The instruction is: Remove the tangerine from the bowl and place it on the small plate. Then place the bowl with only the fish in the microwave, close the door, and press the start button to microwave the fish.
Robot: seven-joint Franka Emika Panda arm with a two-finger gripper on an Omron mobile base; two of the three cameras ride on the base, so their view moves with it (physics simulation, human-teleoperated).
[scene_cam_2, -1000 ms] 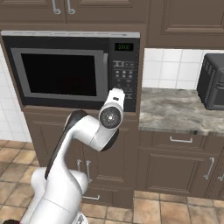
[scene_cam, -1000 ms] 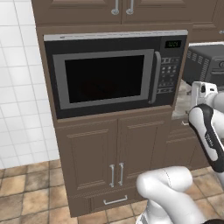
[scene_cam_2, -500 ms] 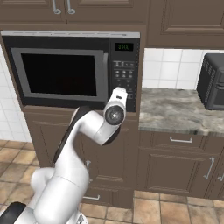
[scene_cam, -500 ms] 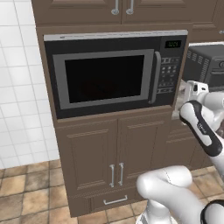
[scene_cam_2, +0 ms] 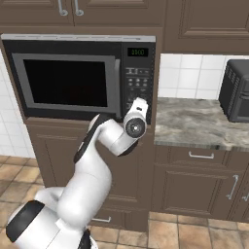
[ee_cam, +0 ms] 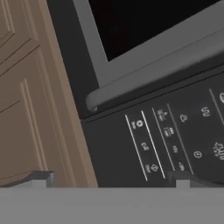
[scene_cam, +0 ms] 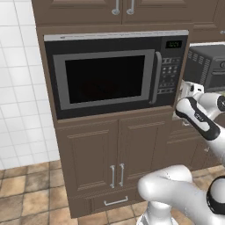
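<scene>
Starting at the left, I see the microwave point(scene_cam: 115, 38) built into the brown cabinets, and its door point(scene_cam: 104, 80) lies flush with the front, so I judge it is already closed. The window is dark and I cannot tell whether the bowl and the fish are behind it. Going right, the handle point(scene_cam: 156, 77) stands as a vertical bar at the right edge of the door. Just beside it, further right, comes the keypad point(scene_cam: 169, 77), a narrow column of buttons under the green display point(scene_cam: 173, 44). So I take the step in hand to be the press on the start button. The gripper point(ee_cam: 111, 178) is right in front of this keypad, at its lower rows. In the hand view its two finger tips stand far apart with nothing between them, and the small buttons point(ee_cam: 154, 167) lie directly ahead of them, near but not touching. This view is rolled, so the handle point(ee_cam: 153, 74) crosses it as a slanted grey bar above the buttons. I cannot read which button is start. The press therefore goes straight forward, away from me into the panel, and any correction runs up or down along the column. Further to the right, well apart from the hand, the toaster oven point(scene_cam: 207, 66) stands on the counter point(scene_cam_2: 194, 124).
</scene>
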